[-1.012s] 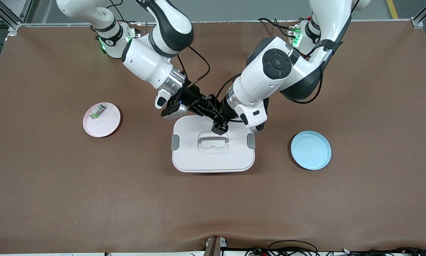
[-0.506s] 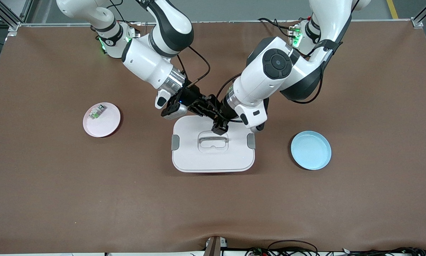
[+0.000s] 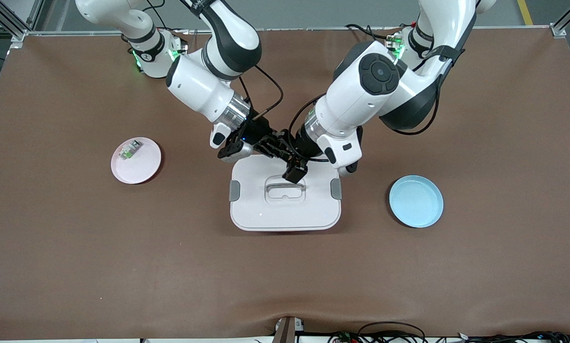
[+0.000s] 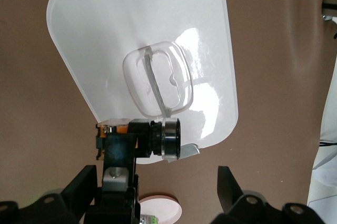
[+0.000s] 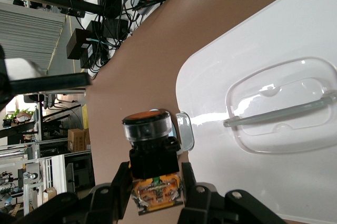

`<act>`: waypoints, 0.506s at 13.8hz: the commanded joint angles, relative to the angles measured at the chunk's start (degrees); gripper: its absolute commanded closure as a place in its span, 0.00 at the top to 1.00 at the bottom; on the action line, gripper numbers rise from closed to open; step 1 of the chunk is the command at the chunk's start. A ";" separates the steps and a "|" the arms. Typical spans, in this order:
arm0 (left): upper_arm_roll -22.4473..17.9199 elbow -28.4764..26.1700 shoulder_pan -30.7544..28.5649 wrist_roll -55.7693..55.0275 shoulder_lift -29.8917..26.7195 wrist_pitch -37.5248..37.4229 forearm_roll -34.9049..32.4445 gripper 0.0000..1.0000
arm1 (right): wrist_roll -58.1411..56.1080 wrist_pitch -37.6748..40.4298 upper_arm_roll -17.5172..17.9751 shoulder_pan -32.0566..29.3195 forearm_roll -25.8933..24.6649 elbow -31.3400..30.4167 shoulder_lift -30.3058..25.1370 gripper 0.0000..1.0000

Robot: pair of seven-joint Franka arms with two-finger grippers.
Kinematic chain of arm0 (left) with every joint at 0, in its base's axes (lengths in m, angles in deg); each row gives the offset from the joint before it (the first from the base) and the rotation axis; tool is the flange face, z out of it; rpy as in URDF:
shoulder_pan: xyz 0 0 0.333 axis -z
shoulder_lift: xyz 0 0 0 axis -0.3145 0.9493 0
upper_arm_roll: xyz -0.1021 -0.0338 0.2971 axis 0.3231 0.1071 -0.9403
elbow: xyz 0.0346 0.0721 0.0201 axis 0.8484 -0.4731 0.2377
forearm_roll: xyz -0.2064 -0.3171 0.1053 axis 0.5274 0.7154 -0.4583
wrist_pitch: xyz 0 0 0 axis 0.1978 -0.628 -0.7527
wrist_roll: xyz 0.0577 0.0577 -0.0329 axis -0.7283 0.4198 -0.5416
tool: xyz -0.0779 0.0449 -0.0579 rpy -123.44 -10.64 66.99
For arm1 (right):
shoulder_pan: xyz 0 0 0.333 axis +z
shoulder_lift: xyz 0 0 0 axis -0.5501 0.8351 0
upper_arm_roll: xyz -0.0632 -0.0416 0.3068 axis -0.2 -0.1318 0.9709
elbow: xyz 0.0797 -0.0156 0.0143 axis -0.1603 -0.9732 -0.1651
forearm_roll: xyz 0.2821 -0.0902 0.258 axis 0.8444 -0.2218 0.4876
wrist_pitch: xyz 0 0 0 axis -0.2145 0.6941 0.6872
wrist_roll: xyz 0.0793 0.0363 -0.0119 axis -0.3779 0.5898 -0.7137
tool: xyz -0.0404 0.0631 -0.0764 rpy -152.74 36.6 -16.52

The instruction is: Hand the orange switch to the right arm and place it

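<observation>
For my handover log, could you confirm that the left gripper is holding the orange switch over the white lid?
Not quite: the right gripper holds the orange switch over the white lid, as the right wrist view shows; the left gripper has its fingers open.

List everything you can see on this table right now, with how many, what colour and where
orange switch: one, black body with orange cap, held in the right pincer over the lid's edge
lid: one, white with grey clips and a clear handle, table centre
pink plate: one, toward the right arm's end
small clear-grey part: one, with green, on the pink plate
blue plate: one, bare, toward the left arm's end
right pincer: black, shut on the switch
left pincer: black, open, fingers either side of the switch
</observation>
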 commanded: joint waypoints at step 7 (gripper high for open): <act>-1.00 -0.08 -9.47 22.85 -6.39 -10.18 -4.13 1.00 | -1.94 6.91 -1.08 -2.04 -6.80 0.68 -0.19 0.00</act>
